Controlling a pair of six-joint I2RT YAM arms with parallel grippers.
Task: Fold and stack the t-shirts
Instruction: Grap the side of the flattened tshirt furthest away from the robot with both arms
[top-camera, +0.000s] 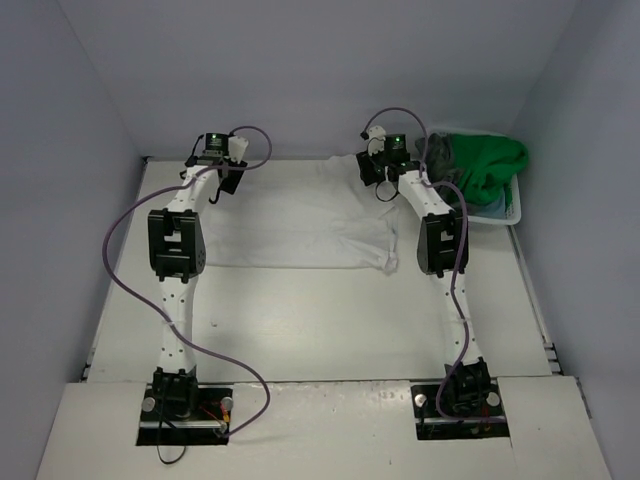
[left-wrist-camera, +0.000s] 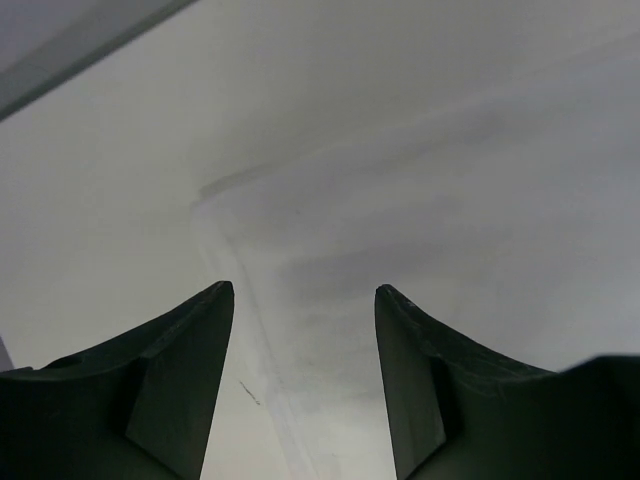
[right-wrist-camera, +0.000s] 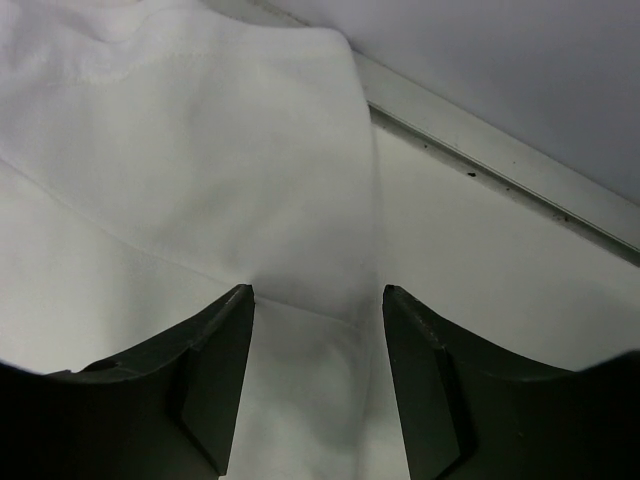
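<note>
A white t-shirt (top-camera: 300, 215) lies spread flat on the table's far half. My left gripper (top-camera: 224, 186) hovers at its far left corner, open, with nothing between the fingers. In the left wrist view the gripper (left-wrist-camera: 305, 295) looks down on white cloth (left-wrist-camera: 450, 200), and the cloth's edge runs under the gap. My right gripper (top-camera: 377, 186) is at the shirt's far right corner, also open. In the right wrist view the gripper (right-wrist-camera: 318, 295) stands just above the shirt's folded edge (right-wrist-camera: 200, 150) without pinching it. A bright green shirt (top-camera: 490, 165) and a dark grey one (top-camera: 440, 150) are heaped in the basket.
The white laundry basket (top-camera: 505, 212) sits at the back right, close beside my right arm. The back wall and a metal table rim (right-wrist-camera: 500, 150) lie just beyond both grippers. Purple cables loop off both arms.
</note>
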